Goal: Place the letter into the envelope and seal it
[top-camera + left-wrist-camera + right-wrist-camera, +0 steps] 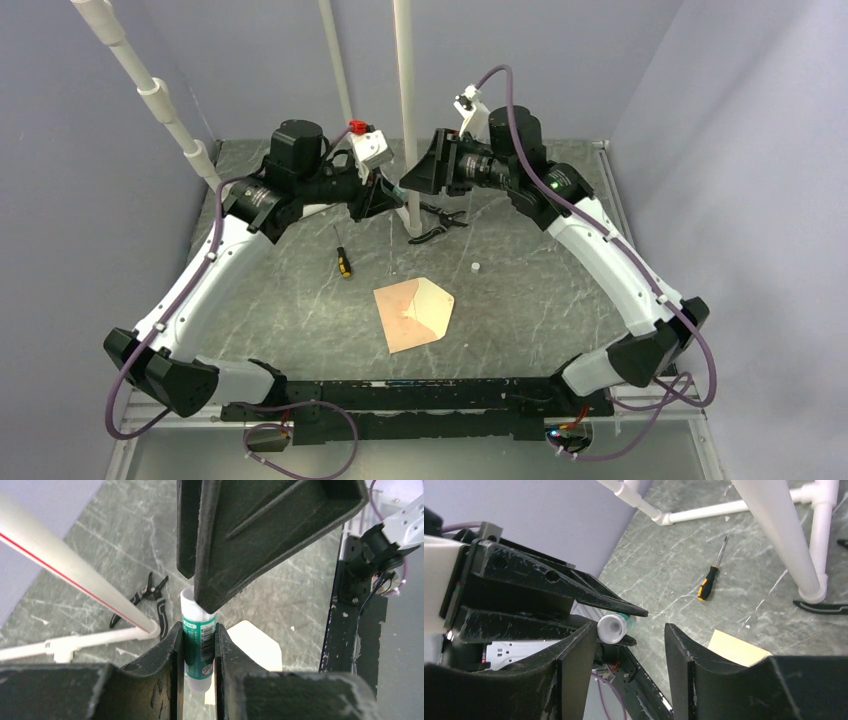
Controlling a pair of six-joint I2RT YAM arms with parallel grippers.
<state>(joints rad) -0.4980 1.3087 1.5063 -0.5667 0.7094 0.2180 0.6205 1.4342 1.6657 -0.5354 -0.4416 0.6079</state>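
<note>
Overhead; close wrist views, shared glue stick (199, 645)

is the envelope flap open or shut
Open. The envelope lies flat with its pointed flap spread out to one side, paler inner face up, not folded over the body.

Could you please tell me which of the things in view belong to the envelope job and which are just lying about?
Belonging to the job:
- envelope, flap open
- glue stick, clamped in the left tool, with the open right tool at its white end

Just lying about:
- screwdriver
- pliers
- small white bit, too small to identify
</note>
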